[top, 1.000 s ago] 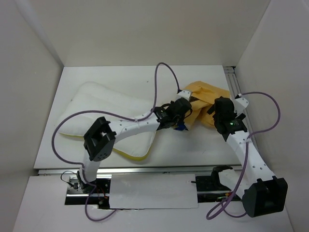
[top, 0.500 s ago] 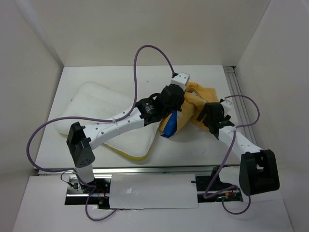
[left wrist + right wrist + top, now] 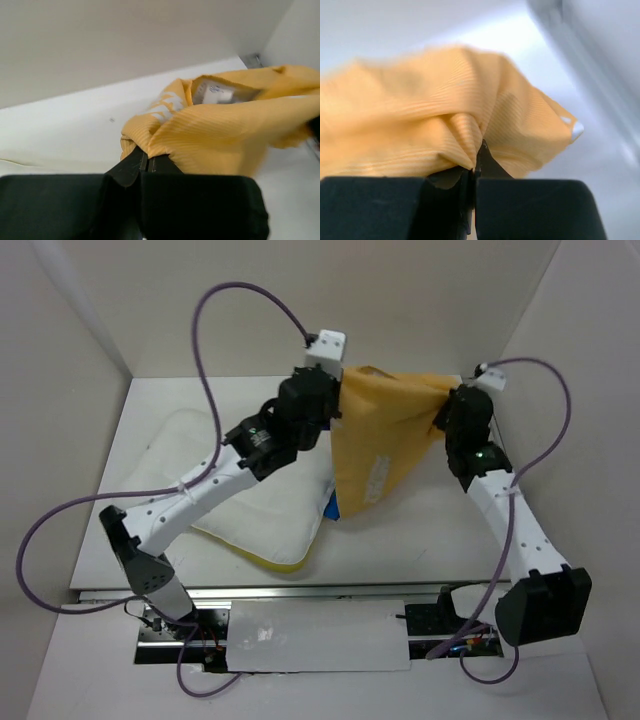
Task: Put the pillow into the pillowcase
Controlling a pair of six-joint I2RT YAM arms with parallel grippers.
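Note:
The mustard-orange pillowcase [image 3: 385,440] hangs stretched in the air between both arms, with a white print and a blue patch near its lower tip. My left gripper [image 3: 338,400] is shut on its left top corner; in the left wrist view the cloth [image 3: 225,130] bunches at the closed fingertips [image 3: 146,159]. My right gripper [image 3: 447,410] is shut on the right top corner, the fabric [image 3: 420,125] pinched between its jaws [image 3: 476,167]. The white pillow [image 3: 265,515] with a yellow edge lies flat on the table at the left, partly under the left arm.
White walls enclose the table on three sides. A metal rail [image 3: 484,390] runs along the right edge. Purple cables [image 3: 225,300] loop above both arms. The arm bases and a white plate [image 3: 320,635] sit at the near edge.
Both arms rose and spread apart, lifting the pillowcase off the table and stretching it out. The right gripper shut on the cloth's right corner.

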